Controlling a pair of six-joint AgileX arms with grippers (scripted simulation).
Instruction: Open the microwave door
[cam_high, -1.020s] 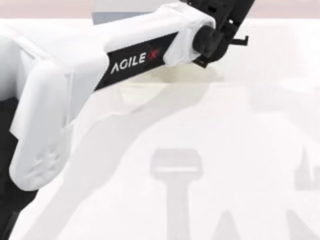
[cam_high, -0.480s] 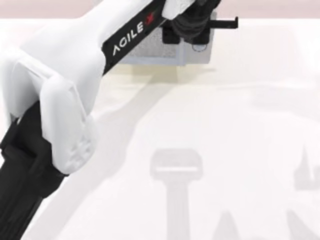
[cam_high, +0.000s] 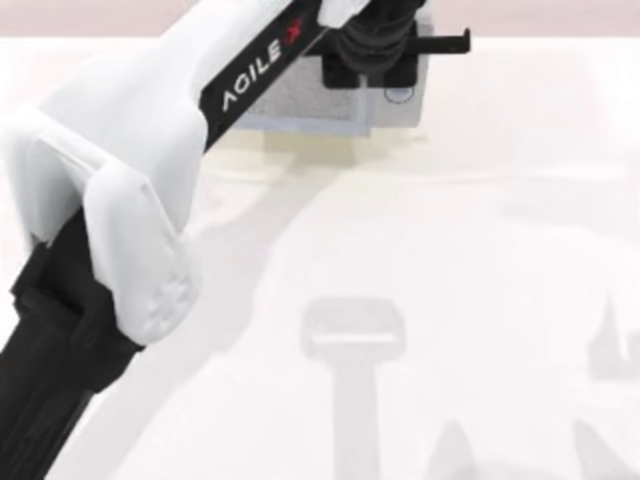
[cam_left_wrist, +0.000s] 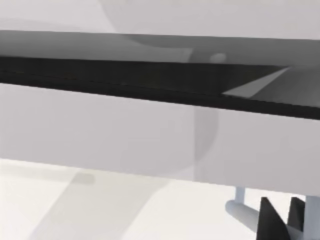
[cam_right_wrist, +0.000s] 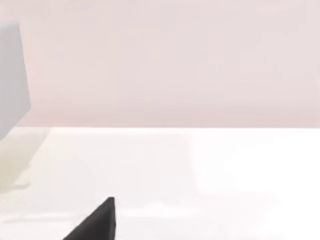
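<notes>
Microwave (cam_high: 340, 105) located at far edge of bench (cam_high: 480, 260), centre-left in top view. Microwave door (cam_high: 300, 100) with speckled mesh window facing the near side, partly covered by left arm. Left gripper (cam_high: 385, 55) positioned in front of the microwave's right portion, beside the round knob (cam_high: 398, 93); finger state cannot be told. In left wrist view, light-grey panel (cam_left_wrist: 100, 130) close up, with a dark gap above it. Right gripper (cam_right_wrist: 97, 222) only a dark tip, state undetermined. Bench surface pale cream, crossed by soft grey shadows; pinkish wall (cam_right_wrist: 165, 60) behind.
</notes>
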